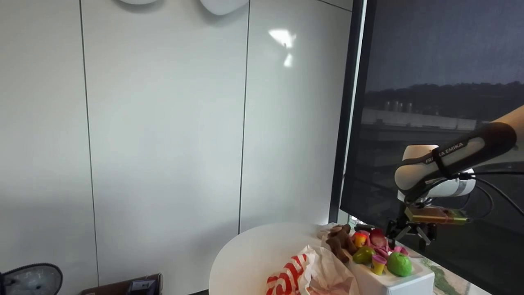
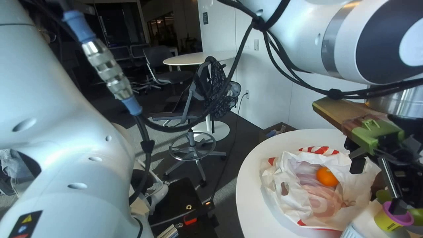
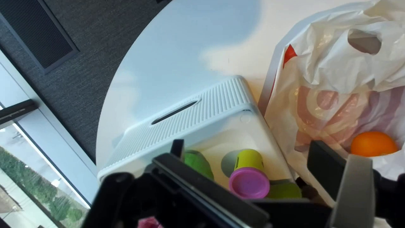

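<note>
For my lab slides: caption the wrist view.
Open gripper above a white container with a purple-lidded tub, plastic bag alongside.

Ribbed plastic bin [image 3: 218,99], smooth plastic tub [image 3: 250,179], crinkled plastic bag [image 3: 335,68]

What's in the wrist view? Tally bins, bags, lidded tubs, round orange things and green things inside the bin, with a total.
White bin: 1
Plastic bag: 1
Purple-lidded tub: 1
Round orange thing: 1
Green: 2 (bright green thing, olive-green thing)
Total: 6

Robot arm [image 1: 487,141]: "FRA…KA EMIKA" lettering [image 1: 452,151], yellow warning triangle [image 2: 27,218]
</note>
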Motion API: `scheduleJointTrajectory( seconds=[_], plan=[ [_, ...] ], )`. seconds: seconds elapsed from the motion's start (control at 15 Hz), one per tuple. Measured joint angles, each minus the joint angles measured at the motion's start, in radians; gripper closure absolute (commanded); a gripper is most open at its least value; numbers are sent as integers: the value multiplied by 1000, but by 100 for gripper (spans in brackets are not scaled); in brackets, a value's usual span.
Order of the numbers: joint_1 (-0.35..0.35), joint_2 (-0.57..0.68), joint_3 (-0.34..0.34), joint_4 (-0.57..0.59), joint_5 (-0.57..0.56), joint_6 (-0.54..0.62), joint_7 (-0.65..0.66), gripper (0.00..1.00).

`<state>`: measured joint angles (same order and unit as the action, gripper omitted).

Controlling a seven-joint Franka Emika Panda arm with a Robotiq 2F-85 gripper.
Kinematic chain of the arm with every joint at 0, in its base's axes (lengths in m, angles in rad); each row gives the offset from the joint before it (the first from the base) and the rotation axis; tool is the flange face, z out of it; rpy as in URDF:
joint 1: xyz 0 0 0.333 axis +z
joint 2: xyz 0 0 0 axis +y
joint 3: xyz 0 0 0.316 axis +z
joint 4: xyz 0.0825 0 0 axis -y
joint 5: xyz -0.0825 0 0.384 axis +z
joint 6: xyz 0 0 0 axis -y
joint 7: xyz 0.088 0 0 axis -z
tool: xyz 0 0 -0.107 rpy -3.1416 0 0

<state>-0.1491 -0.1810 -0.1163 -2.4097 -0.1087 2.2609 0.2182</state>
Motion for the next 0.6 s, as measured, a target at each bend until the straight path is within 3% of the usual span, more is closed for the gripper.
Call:
scheduleJointTrajectory(
  seconds=[0.4,0.6],
  plan=[
    [-51,130,-12,4,-219,187,152,0],
    [-53,184,-22,23,-233,202,175,0]
  ],
)
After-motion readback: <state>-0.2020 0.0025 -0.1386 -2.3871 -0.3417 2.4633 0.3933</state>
